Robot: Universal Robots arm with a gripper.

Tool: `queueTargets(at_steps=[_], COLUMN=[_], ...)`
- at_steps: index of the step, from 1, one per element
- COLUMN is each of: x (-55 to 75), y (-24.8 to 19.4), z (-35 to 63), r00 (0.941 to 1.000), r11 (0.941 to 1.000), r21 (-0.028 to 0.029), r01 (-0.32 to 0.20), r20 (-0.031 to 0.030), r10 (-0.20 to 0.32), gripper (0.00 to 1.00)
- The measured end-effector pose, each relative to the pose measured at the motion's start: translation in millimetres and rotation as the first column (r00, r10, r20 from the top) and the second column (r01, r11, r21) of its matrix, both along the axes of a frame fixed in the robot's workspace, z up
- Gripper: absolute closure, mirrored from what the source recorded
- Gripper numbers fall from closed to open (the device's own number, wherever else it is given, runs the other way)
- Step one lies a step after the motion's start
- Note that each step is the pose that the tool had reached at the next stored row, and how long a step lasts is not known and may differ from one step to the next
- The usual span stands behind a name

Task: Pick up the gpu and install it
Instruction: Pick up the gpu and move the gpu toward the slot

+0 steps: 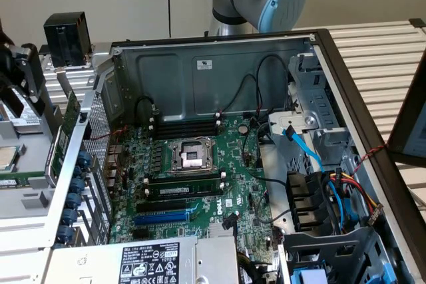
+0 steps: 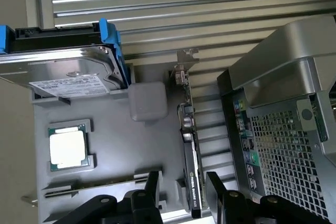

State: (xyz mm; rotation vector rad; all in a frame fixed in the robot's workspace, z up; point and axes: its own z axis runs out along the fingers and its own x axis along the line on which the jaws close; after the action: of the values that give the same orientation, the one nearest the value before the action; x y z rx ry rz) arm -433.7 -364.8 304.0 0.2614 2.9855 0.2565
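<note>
GPU (image 2: 190, 150) stood on edge in the gray parts tray (image 2: 113, 156), just beside the PC case (image 2: 283, 145). Gripper (image 2: 182, 187) was partly open and empty, jaws straddling the card. I'd centre it, descend straight, clamp evenly.

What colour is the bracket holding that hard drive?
Blue bracket, clearest in the wrist view.

The gpu (image 2: 191, 174) is a thin green card seen edge-on, standing on its long edge in a slot of a grey holder (image 2: 121, 156). A black fan block (image 2: 193, 182) sits on one face, and a silver end bracket (image 2: 185, 62) caps one end. The card is outside the computer case (image 2: 283, 145), just beside its perforated rear wall and not yet installed.
</note>
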Motion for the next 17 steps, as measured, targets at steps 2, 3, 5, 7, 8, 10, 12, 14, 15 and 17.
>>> queueTargets(at_steps=[2, 3, 5, 7, 8, 10, 12, 14, 15, 17], x=[0.4, 0.6, 1.0, 1.5, 1.7, 3.0, 6.9, 10.7, 12.2, 14.0], y=[-0.9, -1.6, -3.2, -8.5, -10.9, -14.1, -14.5, -14.6, -14.6, -14.6], z=[-2.5, -3.7, -6.0, -8.5, -10.2, -14.0, -17.1, -20.1, -21.6, -25.2], r00=[1.0000, 1.0000, 1.0000, 1.0000, 1.0000, 1.0000, 1.0000, 1.0000, 1.0000, 1.0000], r11=[1.0000, 0.9999, 0.9998, 0.9996, 0.9995, 0.9995, 0.9995, 0.9994, 0.9994, 0.9993], r21=[0.0067, 0.0110, 0.0178, 0.0284, 0.0301, 0.0311, 0.0312, 0.0335, 0.0353, 0.0385], r01=[-0.001, 0.000, -0.001, 0.000, 0.000, -0.001, 0.000, 0.000, 0.000, 0.000], r20=[0.0010, 0.0009, 0.0009, 0.0009, 0.0010, 0.0013, 0.0014, 0.0017, 0.0018, 0.0019], r10=[0.001, 0.000, 0.000, 0.000, 0.000, 0.000, 0.000, 0.000, 0.000, 0.000], gripper=[0.51, 0.51, 0.51, 0.51, 0.51, 0.51, 0.51, 0.51, 0.51, 0.51])
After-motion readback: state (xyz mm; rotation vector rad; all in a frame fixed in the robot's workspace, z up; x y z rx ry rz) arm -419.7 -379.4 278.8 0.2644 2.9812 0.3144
